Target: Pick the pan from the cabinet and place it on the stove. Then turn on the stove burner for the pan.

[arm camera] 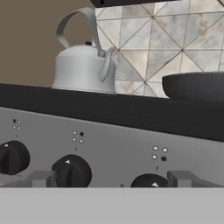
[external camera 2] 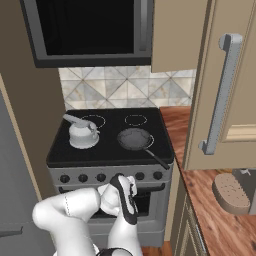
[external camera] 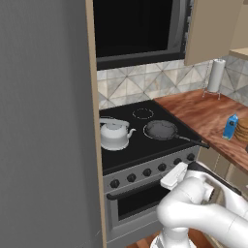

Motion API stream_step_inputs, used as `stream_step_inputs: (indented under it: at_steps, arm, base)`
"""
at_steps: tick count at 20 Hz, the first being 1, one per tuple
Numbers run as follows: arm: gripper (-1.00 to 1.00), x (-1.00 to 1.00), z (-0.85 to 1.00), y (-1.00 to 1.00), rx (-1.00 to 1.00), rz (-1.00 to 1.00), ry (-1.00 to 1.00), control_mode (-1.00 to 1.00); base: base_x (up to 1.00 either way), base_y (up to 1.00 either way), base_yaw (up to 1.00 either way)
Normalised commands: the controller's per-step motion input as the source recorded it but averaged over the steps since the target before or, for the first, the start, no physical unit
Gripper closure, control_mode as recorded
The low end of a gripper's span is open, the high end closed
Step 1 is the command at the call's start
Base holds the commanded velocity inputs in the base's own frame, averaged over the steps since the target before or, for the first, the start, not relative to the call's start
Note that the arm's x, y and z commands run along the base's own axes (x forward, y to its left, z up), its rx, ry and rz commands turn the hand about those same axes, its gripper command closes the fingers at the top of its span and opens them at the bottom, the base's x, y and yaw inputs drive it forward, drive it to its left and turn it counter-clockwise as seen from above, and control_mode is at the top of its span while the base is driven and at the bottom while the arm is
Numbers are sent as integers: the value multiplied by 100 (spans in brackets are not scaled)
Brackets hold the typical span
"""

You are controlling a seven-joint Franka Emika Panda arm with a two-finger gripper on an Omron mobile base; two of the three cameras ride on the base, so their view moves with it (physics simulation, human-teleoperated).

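Patterned tile backs the stove (external camera: 145,127), which sits between a tall grey panel on its left and a wooden desk (external camera: 203,114) on its right. On the black cooktop the pan (external camera 2: 134,138) rests on the front right ring, its handle pointing toward the front right corner and reaching just past the stove's edge. A white kettle (external camera 2: 82,132) stands on the front left ring, apart from the pan, with bare glass between them and two free rings behind. Above hangs a dark microwave (external camera 2: 90,30); the cabinet (external camera 2: 235,85) door stands swung out over the desk. The pincer (arm camera: 113,180) is spread wide, holding nothing, level with the row of knobs (arm camera: 71,171) on the steel front, close before them, two knobs between its tips.
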Motion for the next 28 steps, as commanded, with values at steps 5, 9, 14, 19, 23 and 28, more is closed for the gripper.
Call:
stream_step_inputs:
  at_steps: [5, 9, 14, 19, 23, 28]
  arm:
    - [-100, 14, -7, 0, 0, -2, 0, -100]
    - [-100, 16, -9, 0, 0, -2, 0, -100]
    - [-100, 17, -9, 0, 0, -1, 0, -100]
    - [-100, 14, -12, 0, 0, -2, 0, -100]
    - [-100, 12, -13, 0, 0, -2, 0, -100]
    - [-100, 11, -12, 0, 0, -2, 1, -100]
  base:
    - [0, 0, 0]
    - [0, 0, 0]
    - [0, 0, 0]
    - [0, 0, 0]
    - [0, 0, 0]
    - [0, 0, 0]
